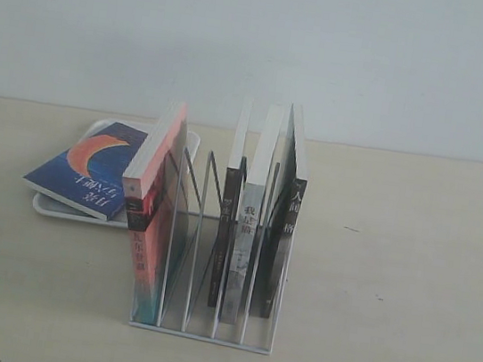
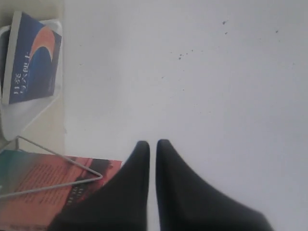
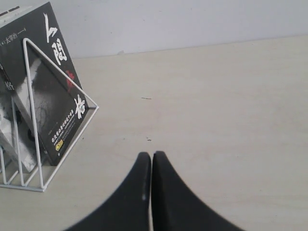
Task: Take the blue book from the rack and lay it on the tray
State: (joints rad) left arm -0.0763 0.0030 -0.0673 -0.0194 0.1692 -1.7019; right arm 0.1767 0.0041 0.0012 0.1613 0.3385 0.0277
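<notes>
The blue book (image 1: 90,166) lies flat on the white tray (image 1: 51,206) at the back left, its orange crescent facing up. It also shows in the left wrist view as the blue book (image 2: 31,57) on the tray (image 2: 19,115). The white wire rack (image 1: 204,320) stands in the middle of the table. My left gripper (image 2: 152,143) is shut with nothing between its fingers, well away from the book. My right gripper (image 3: 151,155) is shut and empty over bare table beside the rack (image 3: 33,144). Neither arm shows in the exterior view.
The rack holds a pink-red book (image 1: 149,213) in its left slot and three more upright books on the right, the outermost a black-covered book (image 1: 286,214). That black book (image 3: 48,86) leans at the rack's end in the right wrist view. A pale wall runs behind the table.
</notes>
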